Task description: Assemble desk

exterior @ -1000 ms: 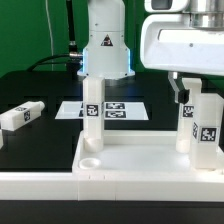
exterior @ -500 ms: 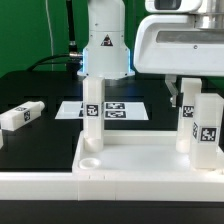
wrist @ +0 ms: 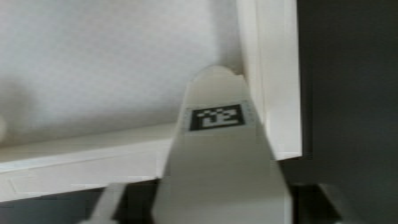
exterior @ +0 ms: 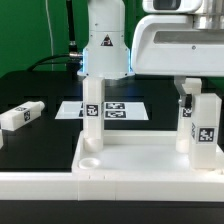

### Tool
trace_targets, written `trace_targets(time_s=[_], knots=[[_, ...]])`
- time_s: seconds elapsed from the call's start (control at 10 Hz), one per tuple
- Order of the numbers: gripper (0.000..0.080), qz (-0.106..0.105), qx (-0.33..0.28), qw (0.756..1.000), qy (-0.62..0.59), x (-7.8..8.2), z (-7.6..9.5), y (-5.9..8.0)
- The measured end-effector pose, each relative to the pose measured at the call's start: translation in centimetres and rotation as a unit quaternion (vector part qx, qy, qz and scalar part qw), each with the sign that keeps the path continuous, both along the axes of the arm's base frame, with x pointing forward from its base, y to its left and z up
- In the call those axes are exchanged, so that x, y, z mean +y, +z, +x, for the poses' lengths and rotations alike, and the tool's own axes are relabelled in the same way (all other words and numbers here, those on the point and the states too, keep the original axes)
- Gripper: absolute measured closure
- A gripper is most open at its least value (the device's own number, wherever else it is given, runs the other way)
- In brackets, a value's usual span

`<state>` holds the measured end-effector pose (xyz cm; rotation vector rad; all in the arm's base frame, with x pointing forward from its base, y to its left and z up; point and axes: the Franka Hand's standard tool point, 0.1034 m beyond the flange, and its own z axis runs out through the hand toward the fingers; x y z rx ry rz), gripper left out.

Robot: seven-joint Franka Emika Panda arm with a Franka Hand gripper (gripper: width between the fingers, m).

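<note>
The white desk top (exterior: 130, 150) lies tray-side up at the front of the exterior view. Three tagged white legs stand on it. One (exterior: 92, 115) is at the back left corner. Two are on the right, a rear one (exterior: 186, 125) and a nearer one (exterior: 209, 135). Another leg (exterior: 20, 115) lies loose on the black table at the exterior view's left. My gripper (exterior: 188, 90) hangs over the nearer right leg, fingers closed against its top. The wrist view shows that leg (wrist: 217, 165) between my gripper (wrist: 222, 215) fingers, at a corner of the desk top's rim (wrist: 267, 70).
The marker board (exterior: 115, 110) lies flat behind the desk top. The arm's white base (exterior: 105, 45) rises behind it. A low white wall (exterior: 60, 190) runs along the front edge. An empty round socket (exterior: 90, 158) shows in the desk top's front left corner.
The gripper has barely shifted and its fingers have closed in from wide open onto the nearer right leg. The nearer right leg has shifted slightly left. The other legs and desk top have not moved.
</note>
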<state>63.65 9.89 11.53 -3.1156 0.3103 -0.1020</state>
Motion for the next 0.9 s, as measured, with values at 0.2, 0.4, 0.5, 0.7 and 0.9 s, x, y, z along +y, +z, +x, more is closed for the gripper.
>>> trace_targets(time_s=[0.2, 0.4, 0.5, 0.7, 0.9], knots=[[0.0511, 0.001, 0.0, 1.0, -0.012, -0.03, 0.0, -0.02], [0.0511, 0.003, 0.0, 0.999, -0.038, -0.02, 0.0, -0.02], [0.0511, 0.006, 0.0, 0.997, -0.078, 0.01, -0.01, -0.02], [0.0511, 0.014, 0.0, 0.985, -0.173, 0.03, -0.1, -0.12], [0.0511, 0.025, -0.005, 0.965, -0.259, 0.09, -0.09, -0.16]])
